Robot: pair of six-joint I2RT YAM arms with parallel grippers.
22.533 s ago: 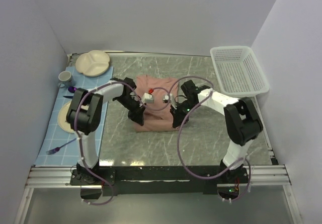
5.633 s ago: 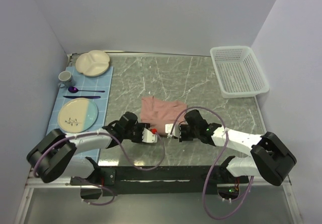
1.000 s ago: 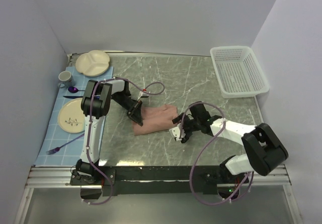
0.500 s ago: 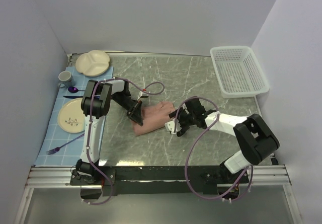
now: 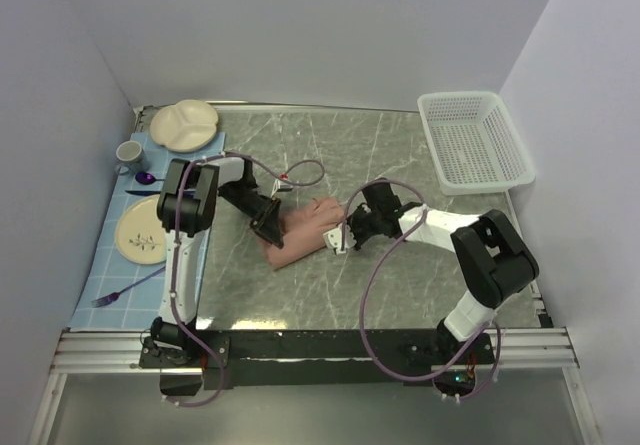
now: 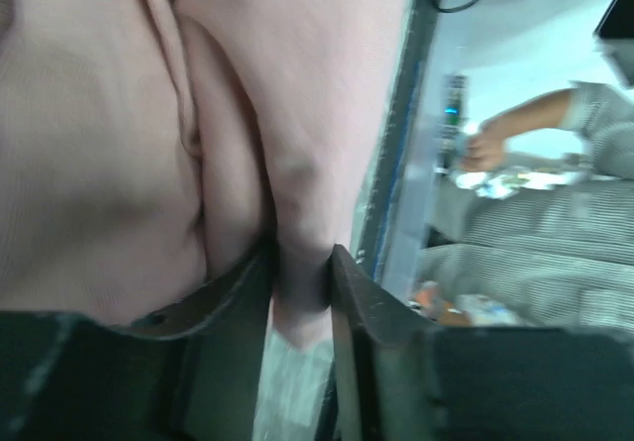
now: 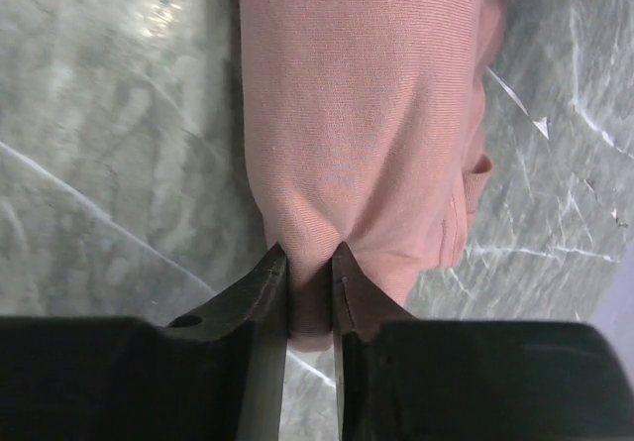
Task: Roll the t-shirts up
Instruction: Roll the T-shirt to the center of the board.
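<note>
The salmon-pink t-shirt (image 5: 303, 229) lies as a short folded bundle in the middle of the grey marble table (image 5: 400, 155). Its chest print is hidden. My left gripper (image 5: 270, 227) is at the bundle's left end, opening on a fold of the pink fabric (image 6: 297, 253). My right gripper (image 5: 340, 233) is at the bundle's right end, shut on a pinch of the same shirt (image 7: 347, 144). In the right wrist view the fabric (image 7: 309, 292) bulges between my fingers (image 7: 263, 292) just above the table.
A white mesh basket (image 5: 473, 142) stands at the back right. On the left a blue checked mat (image 5: 120, 235) carries a divided plate (image 5: 184, 124), a mug (image 5: 129, 153), a purple spoon (image 5: 150, 178), a round plate (image 5: 140, 231) and a fork (image 5: 125, 288).
My right gripper has moved slightly toward the back of the table. The shirt is now shorter and more bunched. My left gripper has stayed at the left end.
</note>
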